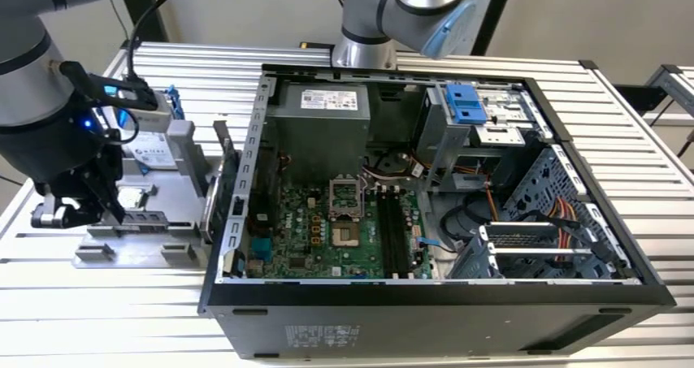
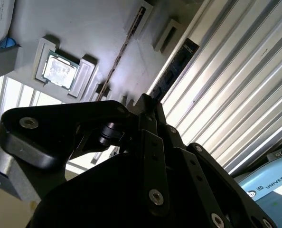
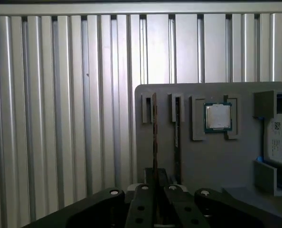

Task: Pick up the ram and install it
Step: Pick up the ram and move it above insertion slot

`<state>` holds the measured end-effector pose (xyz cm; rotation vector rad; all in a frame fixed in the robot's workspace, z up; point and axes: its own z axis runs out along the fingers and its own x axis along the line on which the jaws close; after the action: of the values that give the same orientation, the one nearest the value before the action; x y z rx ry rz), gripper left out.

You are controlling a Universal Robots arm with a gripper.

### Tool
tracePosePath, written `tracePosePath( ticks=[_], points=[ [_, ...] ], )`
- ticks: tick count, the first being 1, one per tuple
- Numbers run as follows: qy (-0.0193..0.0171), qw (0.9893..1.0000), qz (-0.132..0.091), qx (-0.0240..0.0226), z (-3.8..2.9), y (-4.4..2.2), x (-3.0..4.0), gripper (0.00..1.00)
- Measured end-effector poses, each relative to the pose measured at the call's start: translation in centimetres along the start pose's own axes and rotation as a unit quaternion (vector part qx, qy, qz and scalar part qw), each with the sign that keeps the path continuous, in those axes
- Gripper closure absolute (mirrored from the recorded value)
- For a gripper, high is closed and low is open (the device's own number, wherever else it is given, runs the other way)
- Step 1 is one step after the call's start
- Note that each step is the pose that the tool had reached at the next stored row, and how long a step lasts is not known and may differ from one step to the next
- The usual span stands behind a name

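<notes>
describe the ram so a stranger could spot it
Beside the open computer case, at the exterior view's left, sits a gray tray. One thin board stands on edge in a slot, and another is held in the gripper; the ram is the one in line with the end effector, farther from the square processor chip.

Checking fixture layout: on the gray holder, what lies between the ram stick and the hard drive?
The square silver processor chip, in the first wrist view.
</notes>
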<state>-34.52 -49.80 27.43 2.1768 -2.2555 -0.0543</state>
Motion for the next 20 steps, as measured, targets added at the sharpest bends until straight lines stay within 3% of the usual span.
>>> tracePosePath(
  ticks=[20],
  points=[
    [0.0000, 1.0000, 0.000, 0.0000, -1.87, 0.06, -0.04, 1.00]
  ],
)
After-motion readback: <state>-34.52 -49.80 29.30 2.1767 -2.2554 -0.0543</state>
